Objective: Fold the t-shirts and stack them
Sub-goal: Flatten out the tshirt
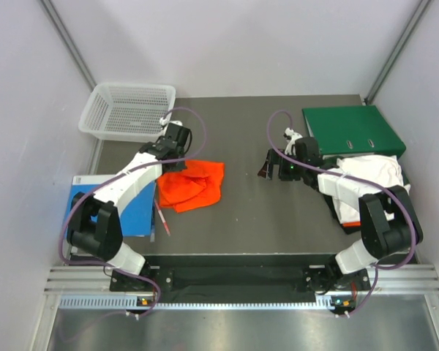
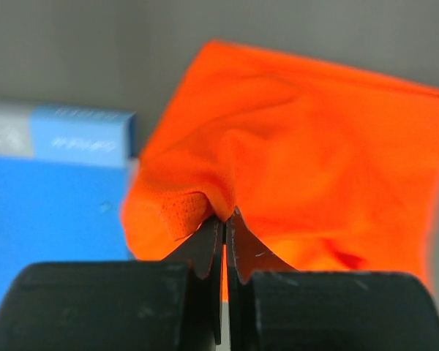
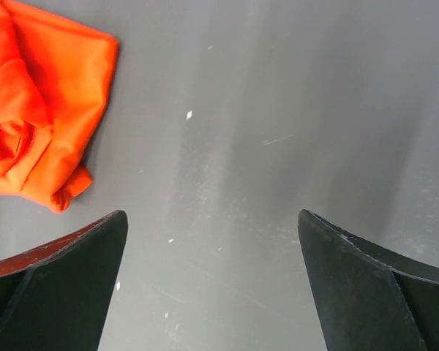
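The orange shirt (image 1: 192, 184) lies crumpled in a heap left of centre on the table (image 1: 278, 227), just beside the book (image 1: 135, 208). A white shirt (image 1: 369, 172) is bunched at the right edge, under the right arm and next to the binder (image 1: 355, 128). The left gripper (image 2: 224, 219) is clamped at the heap's far left corner, and in the left wrist view a thin fold of orange cloth is seen pinched between its tips. The right gripper (image 3: 212, 219) is spread wide with nothing in it, poised over bare table well apart from the heap. The step in hand is judged to be the spreading of the orange shirt, which is needed before any fold can be made. The pinched fold should be lifted slowly, so that the slight bite is not lost, and drawn away from the heap until the layers fall free. A second edge, one layer only, should then be taken by the right gripper, so that the cloth can be pulled flat between the two. The book should be cleared during the drag.
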